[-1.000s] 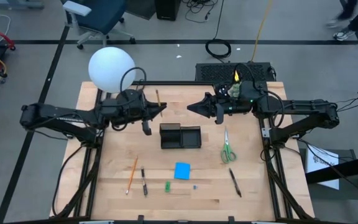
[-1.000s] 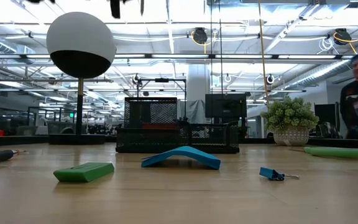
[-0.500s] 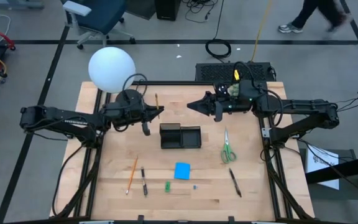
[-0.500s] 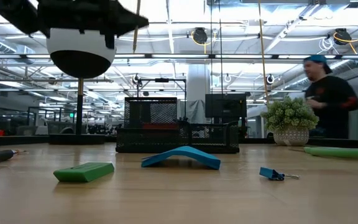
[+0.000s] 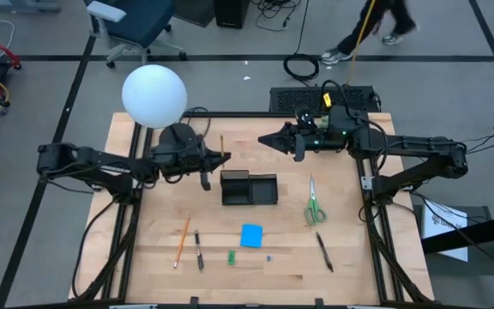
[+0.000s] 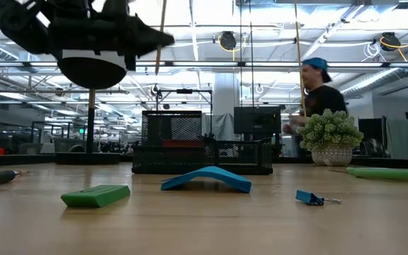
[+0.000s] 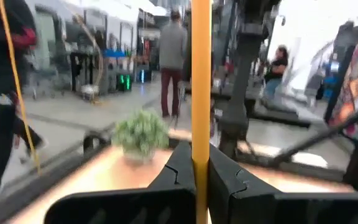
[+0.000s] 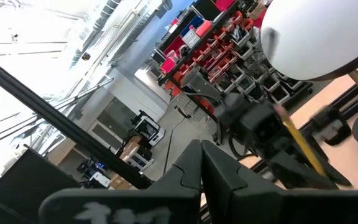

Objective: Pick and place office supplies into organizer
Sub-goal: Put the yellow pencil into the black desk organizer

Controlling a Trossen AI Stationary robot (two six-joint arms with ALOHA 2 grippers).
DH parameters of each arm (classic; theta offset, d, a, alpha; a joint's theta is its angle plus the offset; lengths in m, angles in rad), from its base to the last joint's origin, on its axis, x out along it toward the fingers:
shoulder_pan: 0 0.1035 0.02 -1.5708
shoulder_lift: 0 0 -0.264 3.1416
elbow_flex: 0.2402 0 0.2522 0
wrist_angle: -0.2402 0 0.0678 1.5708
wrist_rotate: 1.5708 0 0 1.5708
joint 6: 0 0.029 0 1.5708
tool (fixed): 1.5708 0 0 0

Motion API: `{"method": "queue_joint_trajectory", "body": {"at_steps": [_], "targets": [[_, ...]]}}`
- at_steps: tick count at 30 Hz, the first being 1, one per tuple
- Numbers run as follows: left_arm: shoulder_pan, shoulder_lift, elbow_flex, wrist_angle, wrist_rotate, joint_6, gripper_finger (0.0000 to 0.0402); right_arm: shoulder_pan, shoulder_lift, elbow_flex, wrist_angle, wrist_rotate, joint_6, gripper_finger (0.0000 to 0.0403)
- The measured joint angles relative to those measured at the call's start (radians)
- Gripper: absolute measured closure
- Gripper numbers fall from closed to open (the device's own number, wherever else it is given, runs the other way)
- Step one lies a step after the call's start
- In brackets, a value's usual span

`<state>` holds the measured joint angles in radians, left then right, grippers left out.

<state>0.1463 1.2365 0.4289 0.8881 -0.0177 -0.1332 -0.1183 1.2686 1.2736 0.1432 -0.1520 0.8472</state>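
My left gripper (image 5: 223,157) hovers level just left of the black organizer (image 5: 249,188), shut on a yellow pencil (image 7: 201,74) that stands upright. My right gripper (image 5: 262,141) hangs shut and empty above the table's far middle. On the table lie green-handled scissors (image 5: 314,202), a blue note pad (image 5: 251,235), an orange pencil (image 5: 183,239), two black pens (image 5: 198,251) (image 5: 324,251) and a small green piece (image 5: 231,256). In the low view the note pad (image 6: 206,177) arches up from its two edges in front of the organizer (image 6: 202,152). My left gripper pinches the pencil's shaft (image 7: 201,163) between its two fingers. The fingers come level from the table's left and lie across the pencil. The pencil stands upright, most of its visible length above the fingers, lifted clear of the table.
A white ball lamp (image 5: 153,95) stands at the far left corner and a potted plant (image 6: 329,136) at the far right. A small blue clip (image 6: 310,197) lies near the front edge. A person (image 6: 317,88) walks beyond the table. Bare wood lies around the organizer.
My left gripper has come down with the pencil and shifted slightly toward the organizer, keeping the pencil upright and its fingers shut. A person has walked across the room behind the table.
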Motion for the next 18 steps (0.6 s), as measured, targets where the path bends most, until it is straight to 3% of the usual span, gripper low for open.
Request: {"method": "queue_joint_trajectory", "body": {"at_steps": [18], "targets": [[-0.003,0.254,0.000,0.245,0.040,-0.020,0.0401,0.000,0.000,-0.040,0.004,-0.001,0.026,0.0403]]}}
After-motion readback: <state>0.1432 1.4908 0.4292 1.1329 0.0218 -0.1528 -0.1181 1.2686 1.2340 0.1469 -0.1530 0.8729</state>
